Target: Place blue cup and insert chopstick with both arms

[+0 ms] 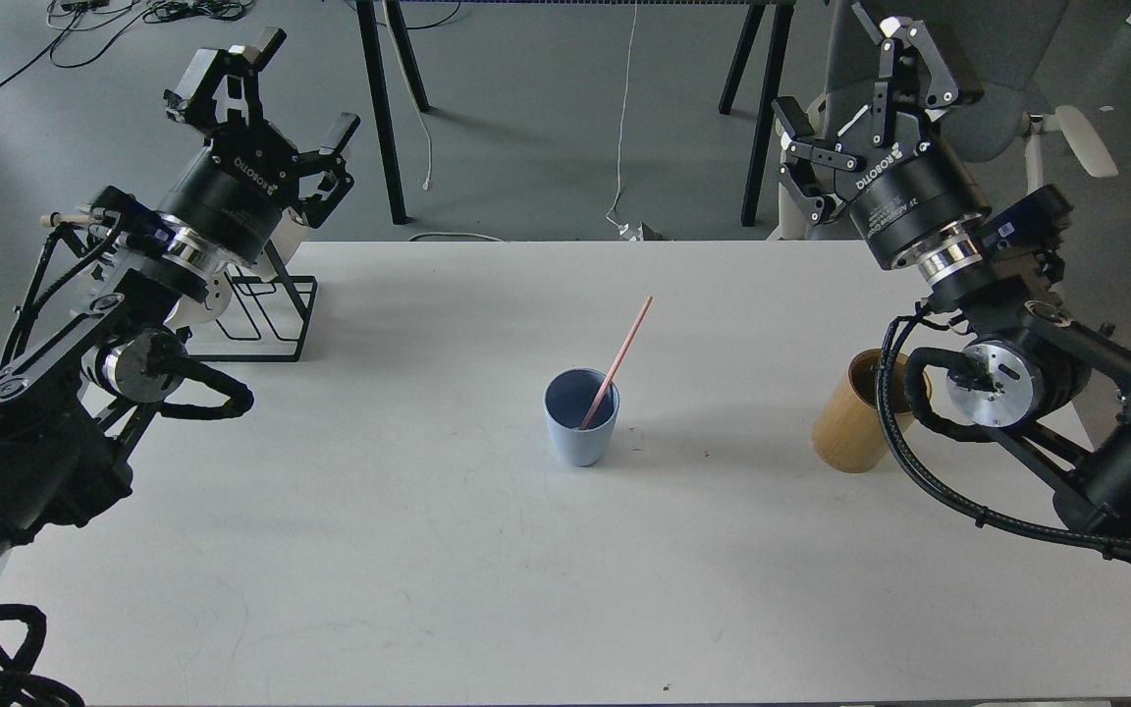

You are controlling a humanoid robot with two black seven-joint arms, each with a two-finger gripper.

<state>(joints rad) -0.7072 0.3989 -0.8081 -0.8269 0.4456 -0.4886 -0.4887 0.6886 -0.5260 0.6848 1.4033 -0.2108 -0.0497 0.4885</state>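
The blue cup (581, 421) stands upright near the middle of the white table (428, 550). The pink chopstick (621, 353) stands in it, leaning up and to the right over the rim. My left gripper (266, 83) is raised at the far left, above the table's back edge, open and empty. My right gripper (855, 88) is raised at the far right, above the back edge, open and empty. Both grippers are well away from the cup.
A tan wooden cylinder (855, 427) stands at the right, partly behind my right arm's cable. A black wire rack (261, 314) stands at the back left, under my left arm. A grey chair (1017, 108) and table legs stand behind the table.
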